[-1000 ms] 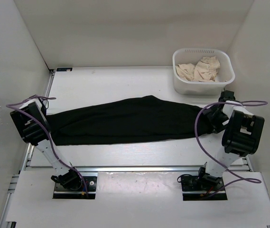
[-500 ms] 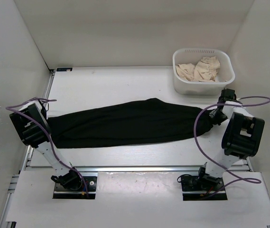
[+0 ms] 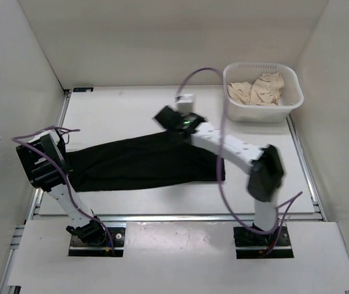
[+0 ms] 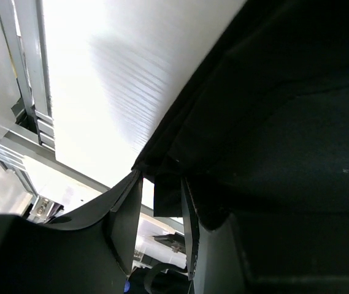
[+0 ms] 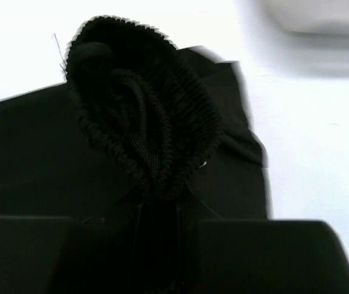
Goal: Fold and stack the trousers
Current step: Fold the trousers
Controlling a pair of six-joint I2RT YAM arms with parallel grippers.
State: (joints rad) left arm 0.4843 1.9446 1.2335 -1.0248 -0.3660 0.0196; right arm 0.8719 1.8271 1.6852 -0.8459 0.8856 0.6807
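The black trousers [image 3: 137, 162] lie lengthwise across the table, and their right part is lifted and doubled back toward the middle. My right gripper [image 3: 169, 119] hangs over the trousers' upper middle, shut on the bunched ribbed waistband [image 5: 143, 116], which sticks up out of its jaws [image 5: 159, 208]. My left gripper [image 3: 61, 160] is at the trousers' left end. In the left wrist view its jaws [image 4: 162, 202] are part open around a fold of the black cloth [image 4: 272, 122] just above the table.
A white basket [image 3: 261, 65] with beige cloth [image 3: 260, 89] in it stands at the back right, and its blurred edge [image 5: 321, 15] shows in the right wrist view. White walls close in the table on three sides. A metal rail [image 4: 27, 67] runs along the left edge.
My right gripper shut on the trousers' right end and swung it up and left to the middle, so the cloth now ends further left. The left arm hardly moved.
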